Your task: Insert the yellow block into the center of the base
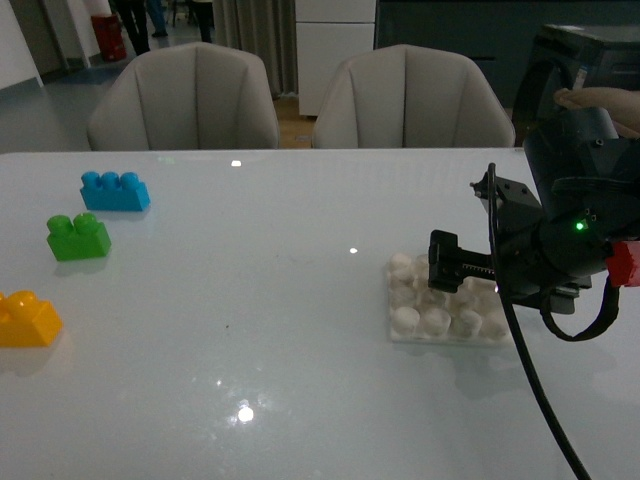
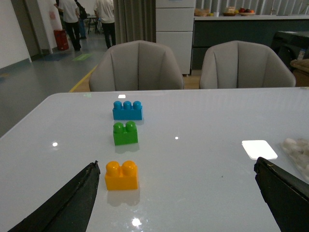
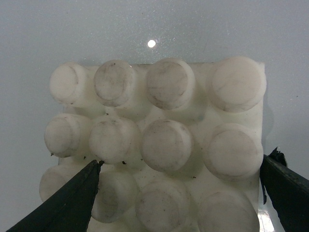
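Note:
The yellow block (image 1: 28, 320) lies on the white table at the far left, near the front edge. In the left wrist view the yellow block (image 2: 121, 175) sits just inside the left finger (image 2: 72, 203) of my open left gripper (image 2: 176, 164), untouched. The white studded base (image 1: 440, 310) lies flat at the right of the table. My right gripper (image 1: 470, 275) hangs low over the base. From the right wrist, the base (image 3: 164, 145) fills the view between the spread fingers of my right gripper (image 3: 186, 159), which holds nothing.
A green brick (image 1: 78, 237) and a blue brick (image 1: 115, 191) lie behind the yellow block in a line. Two grey chairs (image 1: 185, 100) stand beyond the table's far edge. A bright white patch (image 2: 259, 149) reflects on the tabletop near the base (image 2: 298, 147).

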Tool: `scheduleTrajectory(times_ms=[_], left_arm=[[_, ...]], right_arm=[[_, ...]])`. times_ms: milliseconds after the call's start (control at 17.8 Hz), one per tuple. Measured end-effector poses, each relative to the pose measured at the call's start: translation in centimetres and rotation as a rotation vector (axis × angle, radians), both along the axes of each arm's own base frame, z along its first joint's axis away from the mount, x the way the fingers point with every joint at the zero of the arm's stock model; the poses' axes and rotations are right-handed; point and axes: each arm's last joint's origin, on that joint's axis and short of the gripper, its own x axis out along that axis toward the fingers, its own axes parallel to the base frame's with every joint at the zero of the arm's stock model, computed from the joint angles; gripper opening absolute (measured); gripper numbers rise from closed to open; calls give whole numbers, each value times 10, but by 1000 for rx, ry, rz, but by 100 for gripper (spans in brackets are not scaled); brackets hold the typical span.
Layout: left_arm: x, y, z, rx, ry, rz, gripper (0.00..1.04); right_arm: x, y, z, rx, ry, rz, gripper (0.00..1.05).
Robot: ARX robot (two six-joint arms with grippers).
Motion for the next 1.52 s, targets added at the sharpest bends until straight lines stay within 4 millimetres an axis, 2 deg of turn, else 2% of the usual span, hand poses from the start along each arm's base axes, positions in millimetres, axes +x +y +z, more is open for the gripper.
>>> scheduleTrajectory(times_ms=[507,845,1126,1520], left_arm=[[0,0,0,0,0,0,98],[0,0,0,0,0,0,98],[0,0,0,0,0,0,98],[0,0,0,0,0,0,98]], right_arm=[[-7,30,-1,17,6,35,98],[-1,47,-2,5,2,53,98],[-3,74,-2,20,3,88,98],[0,96,-1,50,14,75,98]])
